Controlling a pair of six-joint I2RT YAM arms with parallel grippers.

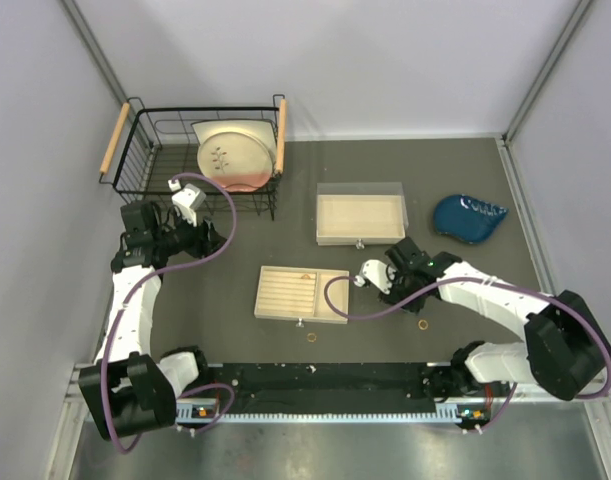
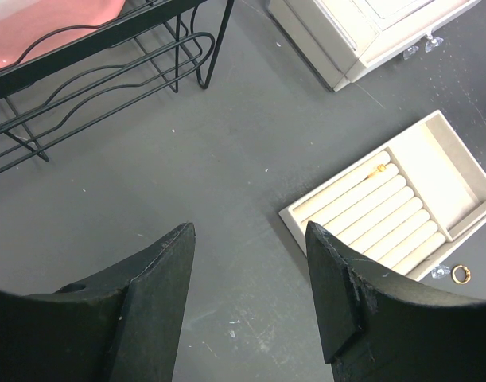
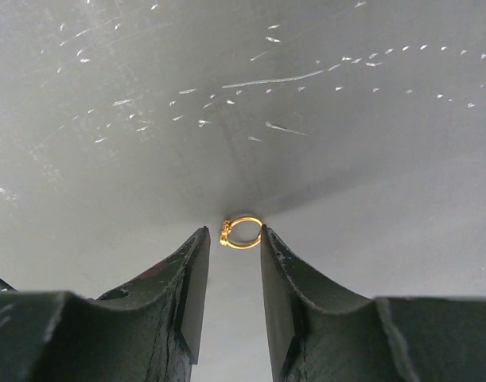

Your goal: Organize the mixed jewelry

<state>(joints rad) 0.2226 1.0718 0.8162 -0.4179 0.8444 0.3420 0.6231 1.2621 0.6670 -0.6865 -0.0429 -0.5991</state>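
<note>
A small gold ring (image 3: 225, 233) lies on the grey table right at the tips of my right gripper (image 3: 235, 231). The jaws stand narrow on either side of the ring, the right tip touching it and a small gap on the left. From above, this ring shows just below the right gripper (image 1: 398, 278). Another gold ring (image 1: 305, 277) sits in the beige ridged tray (image 1: 285, 300). One more gold ring lies loose on the table in front of the tray. My left gripper (image 2: 249, 231) hovers open and empty near the wire basket.
A black wire basket (image 1: 145, 150) holding a cream and pink plate (image 1: 235, 155) stands at the back left. A beige drawer box (image 1: 360, 238) sits behind the tray. A blue dish (image 1: 468, 217) lies at the right. Walls close in the table on three sides.
</note>
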